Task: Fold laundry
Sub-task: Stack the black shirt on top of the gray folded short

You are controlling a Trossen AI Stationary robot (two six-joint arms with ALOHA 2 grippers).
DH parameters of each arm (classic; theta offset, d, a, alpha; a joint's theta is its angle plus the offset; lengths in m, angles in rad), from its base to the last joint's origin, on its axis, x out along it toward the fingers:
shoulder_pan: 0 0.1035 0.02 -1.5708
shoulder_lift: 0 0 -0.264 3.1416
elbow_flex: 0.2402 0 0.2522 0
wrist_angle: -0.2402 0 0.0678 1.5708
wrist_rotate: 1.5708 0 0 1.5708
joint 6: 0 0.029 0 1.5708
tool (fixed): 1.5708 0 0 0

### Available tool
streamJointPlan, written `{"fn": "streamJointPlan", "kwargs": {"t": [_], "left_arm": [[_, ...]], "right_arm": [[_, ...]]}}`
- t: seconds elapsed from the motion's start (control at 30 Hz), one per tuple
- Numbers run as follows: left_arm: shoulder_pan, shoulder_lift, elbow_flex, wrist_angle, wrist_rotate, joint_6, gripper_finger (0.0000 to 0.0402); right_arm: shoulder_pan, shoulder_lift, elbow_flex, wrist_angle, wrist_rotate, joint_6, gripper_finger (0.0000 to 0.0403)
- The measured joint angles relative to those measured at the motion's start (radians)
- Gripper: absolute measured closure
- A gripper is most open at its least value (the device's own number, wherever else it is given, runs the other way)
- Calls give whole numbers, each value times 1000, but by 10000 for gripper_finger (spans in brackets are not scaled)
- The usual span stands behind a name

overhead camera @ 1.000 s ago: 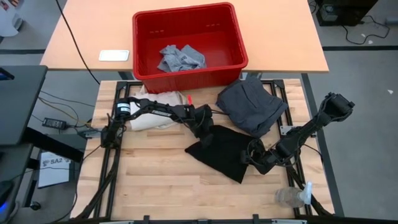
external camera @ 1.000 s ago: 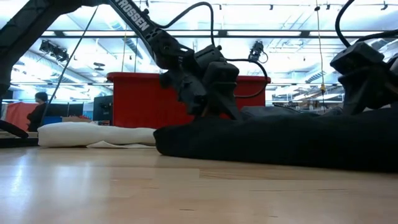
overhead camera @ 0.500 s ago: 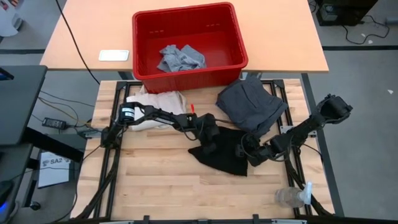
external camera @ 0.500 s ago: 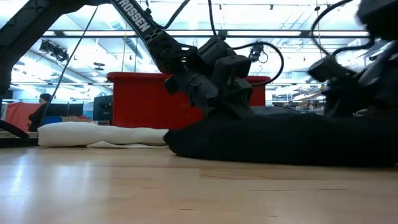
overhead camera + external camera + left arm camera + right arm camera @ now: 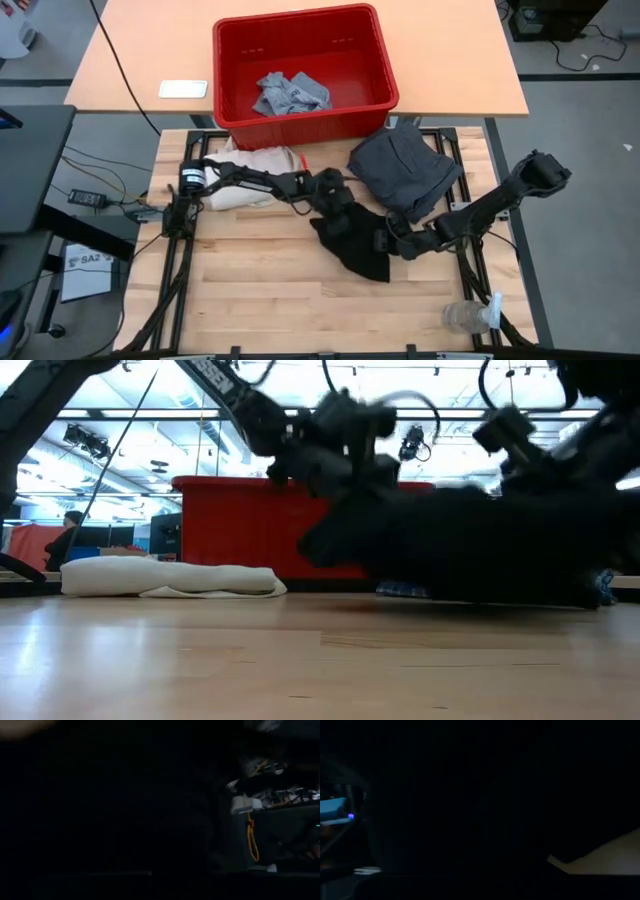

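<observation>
The black garment (image 5: pixel 357 245) is bunched between my two grippers at mid-table; in the low view the black garment (image 5: pixel 460 550) sags as a dark mass with its left end raised. My left gripper (image 5: pixel 335 215) is shut on its far left part. My right gripper (image 5: pixel 392 241) is shut on its right side. Black cloth fills both wrist views, hiding the fingers. A dark grey garment (image 5: pixel 405 170) lies flat at the far right. A light grey T-shirt (image 5: pixel 290 92) lies in the red bin (image 5: pixel 228 70). My left gripper holds the black garment by its far left part (image 5: pixel 330 226), coming slanting down from the table's left. Cloth hides the fingers. That end is lifted off the table. My right gripper holds the garment's right side (image 5: pixel 383 243), slanting down from the right. The near corner (image 5: pixel 375 272) droops toward the table.
A cream tote bag (image 5: pixel 255 170) lies at the far left of the table, behind my left arm. A clear plastic bottle (image 5: pixel 468 317) lies at the near right corner. The red bin stands on a second table beyond the far edge.
Both grippers have taken hold of the black garment and risen, the right one also going left toward the other. The garment, spread flat before, is now gathered into a narrower bunch, and its left end has come up off the table.
</observation>
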Motion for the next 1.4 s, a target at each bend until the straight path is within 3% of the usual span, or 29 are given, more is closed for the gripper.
{"fn": "streamJointPlan", "kwargs": {"t": [0.13,0.33,0.63,0.93,1.4], "left_arm": [[28,-46,47,1,-8,56,355],[93,-46,186,-145,-28,152,355],[178,-42,376,-261,-102,317,355],[224,107,555,-238,-112,304,355],[255,413,923,-235,-153,330,355]], "right_arm": [[0,-58,42,-100,67,-3,371],[-25,-163,99,-306,173,5,371],[-94,-322,253,-779,292,-26,371],[-200,-413,284,-974,293,-30,371],[-335,-442,284,-1243,311,63,371]]}}
